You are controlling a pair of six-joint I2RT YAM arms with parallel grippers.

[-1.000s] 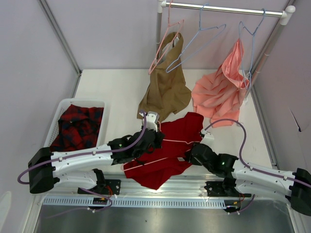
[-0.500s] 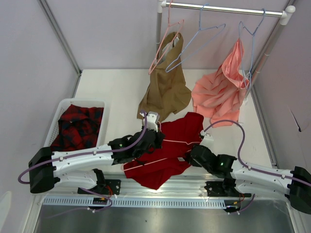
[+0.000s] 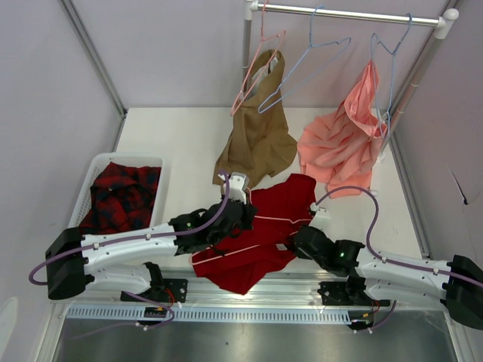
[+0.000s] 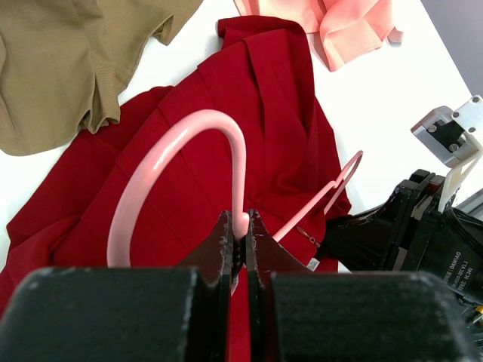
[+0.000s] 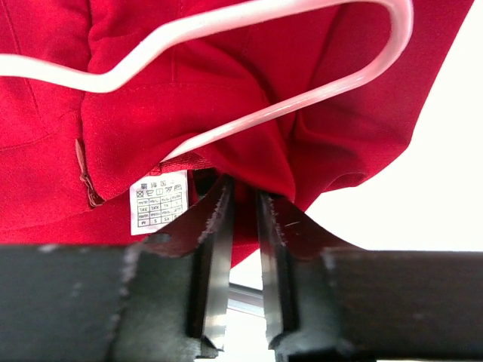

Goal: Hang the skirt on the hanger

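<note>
Left wrist: glossy, hooked pink hanger

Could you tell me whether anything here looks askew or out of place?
The salmon-pink garment hangs askew from a light-blue hanger at the rail's right end, bunched to one side, its lower part lying on the table. The tan garment beside it sags onto the table likewise.

Deep-red skirt flat on table, both arms reaching onto it.
L gripper at skirt's 10 o'clock edge, R gripper at 4; pink hanger held in L gripper, reaching over cloth toward R. Tan garment at 12.
</note>
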